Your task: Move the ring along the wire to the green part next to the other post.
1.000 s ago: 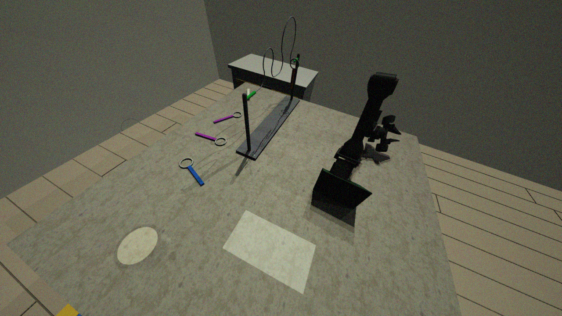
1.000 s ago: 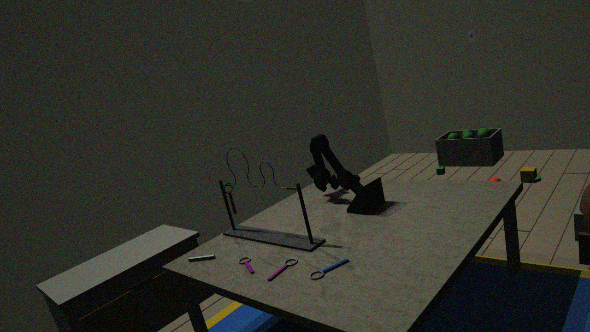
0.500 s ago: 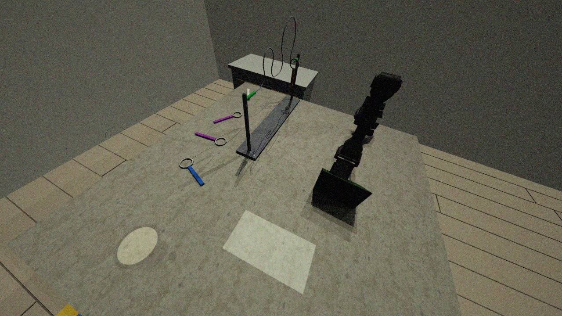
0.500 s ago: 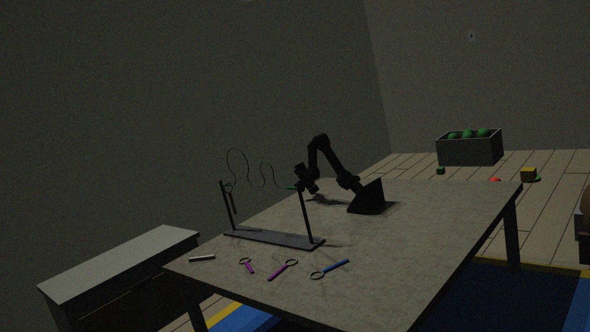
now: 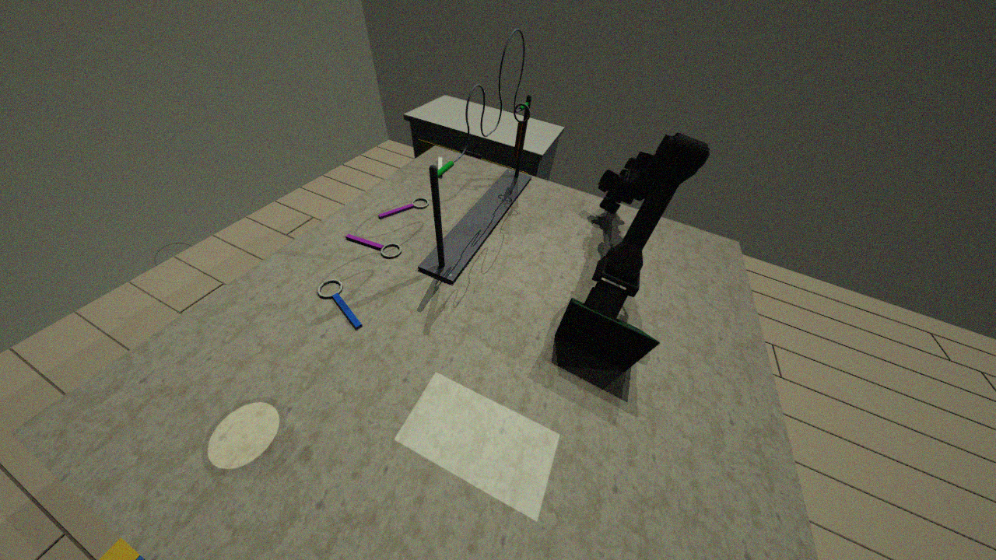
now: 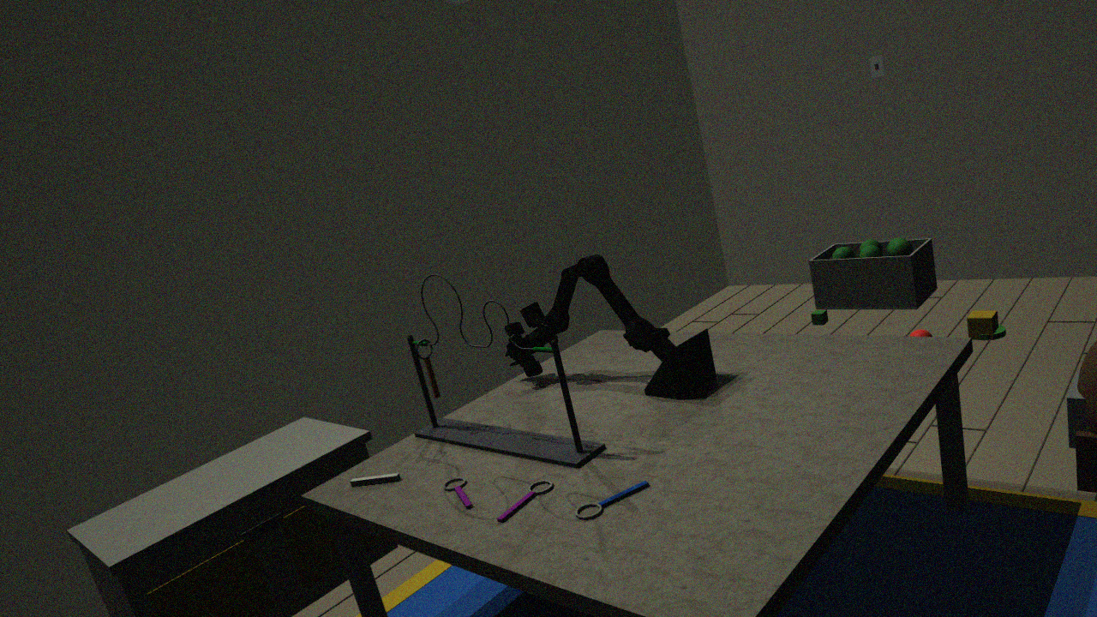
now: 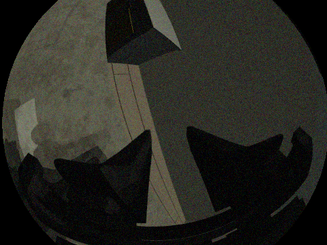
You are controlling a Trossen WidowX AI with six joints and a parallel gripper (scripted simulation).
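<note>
Ring: hangs upright (image 5: 514,113) (image 6: 416,350) on the green part near the far post (image 5: 528,103) (image 6: 422,383), with the wire (image 5: 524,55) (image 6: 460,314) seeming to pass through it.
Handle: orange-brown in this gloom (image 5: 519,142) (image 6: 432,378), pointing down beside that post; probably light and stiff, likely to swing on the wire. Best gripped squarely around mid-length, below the ring; smooth sides might let it twist.
Fingers: partly open (image 5: 604,193) (image 6: 521,360) (image 7: 168,128), nothing between them.
Wire: thin, with tall bends; a careless tilt could brush its grey part.
Other post: stands at the near end (image 5: 437,215) (image 6: 567,398); in the exterior view the arm overlaps its green part, so their clearance cannot be judged.
Hidden: ring and handle are outside the wrist view; from above, the handle blends into the post, and any contact is unclear.
</note>
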